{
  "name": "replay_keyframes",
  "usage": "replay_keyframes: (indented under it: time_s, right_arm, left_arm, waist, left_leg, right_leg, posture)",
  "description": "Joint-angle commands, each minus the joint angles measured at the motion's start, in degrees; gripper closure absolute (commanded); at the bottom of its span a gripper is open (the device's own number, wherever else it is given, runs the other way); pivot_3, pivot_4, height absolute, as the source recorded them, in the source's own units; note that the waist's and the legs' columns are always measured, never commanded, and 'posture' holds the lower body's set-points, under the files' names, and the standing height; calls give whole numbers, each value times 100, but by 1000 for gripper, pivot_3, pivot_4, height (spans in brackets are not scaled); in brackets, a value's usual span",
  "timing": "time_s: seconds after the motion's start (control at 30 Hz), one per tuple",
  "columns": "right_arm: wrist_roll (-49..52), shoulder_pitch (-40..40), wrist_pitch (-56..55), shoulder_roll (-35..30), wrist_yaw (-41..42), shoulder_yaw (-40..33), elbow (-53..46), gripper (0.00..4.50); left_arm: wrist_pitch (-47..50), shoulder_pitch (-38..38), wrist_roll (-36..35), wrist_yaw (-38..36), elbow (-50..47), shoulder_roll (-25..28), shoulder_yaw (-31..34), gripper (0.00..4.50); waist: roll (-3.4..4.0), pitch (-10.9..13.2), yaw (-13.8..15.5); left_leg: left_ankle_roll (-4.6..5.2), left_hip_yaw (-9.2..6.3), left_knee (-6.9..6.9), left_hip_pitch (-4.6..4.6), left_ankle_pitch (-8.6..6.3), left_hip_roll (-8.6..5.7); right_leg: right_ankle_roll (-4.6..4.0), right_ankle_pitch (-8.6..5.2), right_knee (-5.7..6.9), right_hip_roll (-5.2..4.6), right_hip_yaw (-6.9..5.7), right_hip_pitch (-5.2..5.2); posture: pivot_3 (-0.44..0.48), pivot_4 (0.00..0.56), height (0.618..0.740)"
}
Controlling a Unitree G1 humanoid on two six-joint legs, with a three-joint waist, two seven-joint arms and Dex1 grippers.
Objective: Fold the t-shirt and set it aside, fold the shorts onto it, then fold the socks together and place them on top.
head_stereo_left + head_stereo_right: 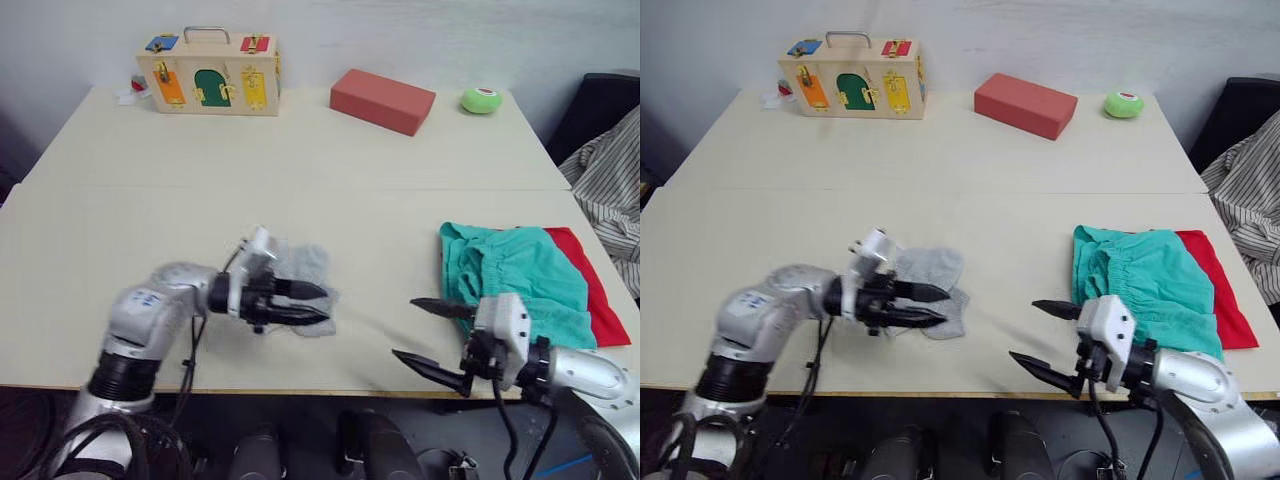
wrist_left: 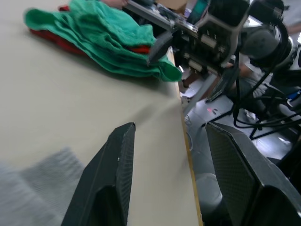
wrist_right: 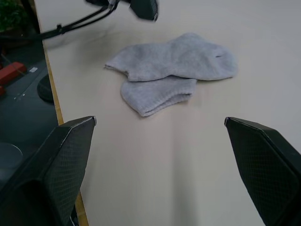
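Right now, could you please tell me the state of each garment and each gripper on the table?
t-shirt: folded flat, lying under the shorts.
shorts: folded, resting on the t-shirt.
socks: overlapping, one partly on the other, flat on the table, apart from the pile.
left gripper: fingers open, over the socks.
right gripper: fingers open, holding nothing, beside the shorts.

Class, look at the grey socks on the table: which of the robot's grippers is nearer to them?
Left. The left gripper hovers right over the socks, open. The right gripper, also open, sits well off to their right, beside the shorts.
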Motion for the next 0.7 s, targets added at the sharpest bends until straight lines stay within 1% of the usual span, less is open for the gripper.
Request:
replay_keyframes:
  time_s: [0.03, 0.1, 0.13, 0.23, 0.3, 0.37, 0.47, 0.57, 0.67, 0.7]
  right_arm:
    - [-739, -304, -288, 277, -171, 850, 160, 0]
    - [-1144, -499, -564, 514, -248, 1247, 438, 0]
    - [-1258, -550, -665, 601, -271, 1358, 533, 0]
    - [-1916, -883, -1029, 874, -369, 1940, 926, 0]
    - [-2364, -1174, -1283, 1093, -491, 2273, 1310, 0]
    - [-2582, -1361, -1437, 1224, -544, 2404, 1556, 0]
    - [-2703, -1539, -1386, 1461, -655, 2514, 1784, 0]
    - [-2784, -1591, -1333, 1549, -619, 2578, 1895, 588]
    - [-2812, -1632, -1290, 1597, -608, 2554, 1951, 1678]
    - [-2811, -1638, -1279, 1598, -598, 2546, 1962, 2063]
  left_arm:
    - [-1630, -534, 876, -197, 1489, 243, -56, 1999]
    - [-2433, -970, 1288, -163, 2547, 195, -143, 1999]
    - [-2720, -1118, 1417, -181, 2914, 159, -163, 1999]
    - [-4039, -1753, 2051, -118, 4426, 57, -331, 1999]
    - [-4940, -2124, 2440, -289, 5304, -50, -545, 1999]
    - [-5550, -2364, 2685, -477, 5863, -147, -675, 1999]
    - [-6187, -2644, 3195, -370, 6459, -301, -959, 1999]
    - [-6421, -2816, 3419, -227, 6866, -408, -995, 1974]
    - [-6432, -2893, 3584, -272, 7103, -472, -1016, 1974]
    - [-6376, -2905, 3594, -276, 7155, -512, -987, 2159]
  waist:
    - [2, 0, 7]
    - [2, 0, 16]
    - [1, -1, 22]
    - [-3, 0, 13]
    - [-8, -2, 5]
    - [-8, -2, -1]
    - [-8, -2, -6]
    - [-9, -2, -8]
    - [-9, -1, -18]
    - [-9, -2, -20]
  left_leg:
    - [4, 0, -1, 2, -2, -2]
    - [8, 2, -3, -10, -4, -2]
    - [6, 1, -2, -11, -4, -3]
    - [-3, 9, 9, -30, 0, -8]
    - [4, 16, 14, -42, -3, -10]
    - [11, 24, 15, -46, -7, -16]
    - [14, 32, 15, -50, -9, -17]
    - [13, 33, 16, -51, -9, -13]
    - [8, 33, 19, -48, -6, -8]
    - [7, 33, 19, -46, -5, -9]
  right_leg:
    - [0, 0, 0, 0, -1, 2]
    - [0, 0, -3, -3, -2, -8]
    - [0, 0, -4, -3, -4, -7]
    - [2, 0, -18, -3, -8, -14]
    - [8, 4, -32, 2, -14, -18]
    - [10, 4, -35, 5, -25, -22]
    - [12, 4, -38, 5, -25, -27]
    - [12, 4, -34, 6, -24, -31]
    - [12, 4, -24, 3, -22, -32]
    - [12, 4, -20, 4, -21, -32]
  posture:
    - [0, 150, 740]
    - [0, 150, 740]
    - [0, 150, 740]
    - [0, 150, 740]
    - [0, 150, 740]
    - [0, 150, 740]
    - [0, 150, 740]
    - [0, 150, 740]
    - [0, 150, 740]
    - [0, 150, 740]
